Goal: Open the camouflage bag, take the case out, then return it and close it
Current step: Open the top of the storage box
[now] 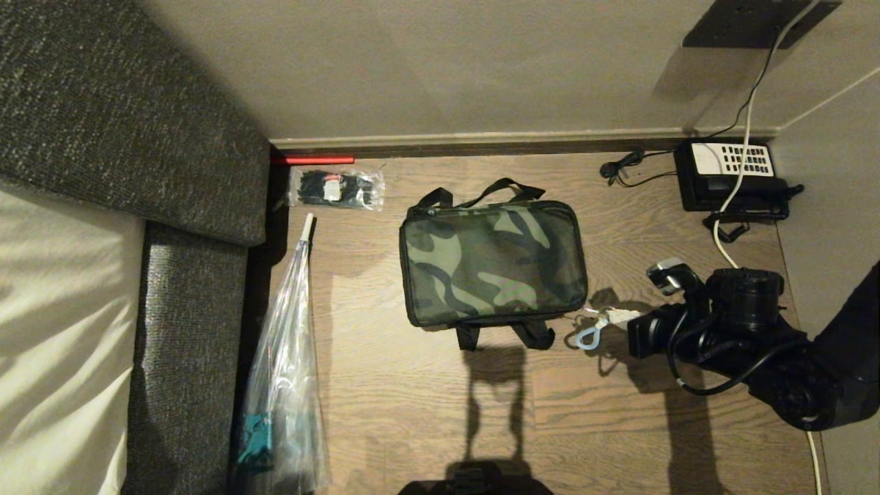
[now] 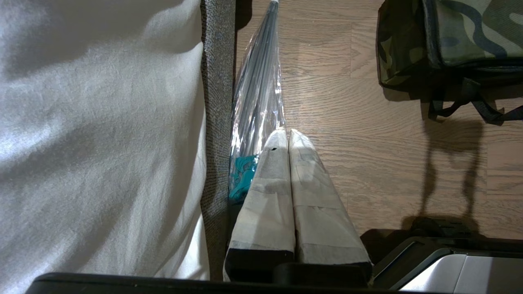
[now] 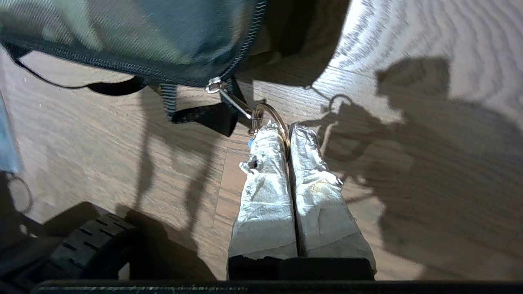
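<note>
1. Camouflage bag [image 1: 492, 262] sits zipped up mid-frame on the wooden floor [image 1: 426, 412].
2. Right gripper [image 3: 288, 130], just right of the bag, is pinching the zipper pull ring [image 3: 277, 118].
3. Left gripper [image 2: 288, 134] hangs by the bagged umbrella [image 2: 258, 94], fingers pressed together.

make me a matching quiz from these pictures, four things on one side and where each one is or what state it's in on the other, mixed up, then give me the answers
Things:
1. camouflage bag
2. desk telephone
3. folded umbrella
4. right hand

Places or states:
A. lying along the grey sofa edge, in a clear sleeve
B. in the far right corner by the wall, white cable across it
C. shut on the ring of the zipper pull
D. zipped shut in the middle of the wooden floor

Pairs: 1-D, 2-B, 3-A, 4-C
</note>
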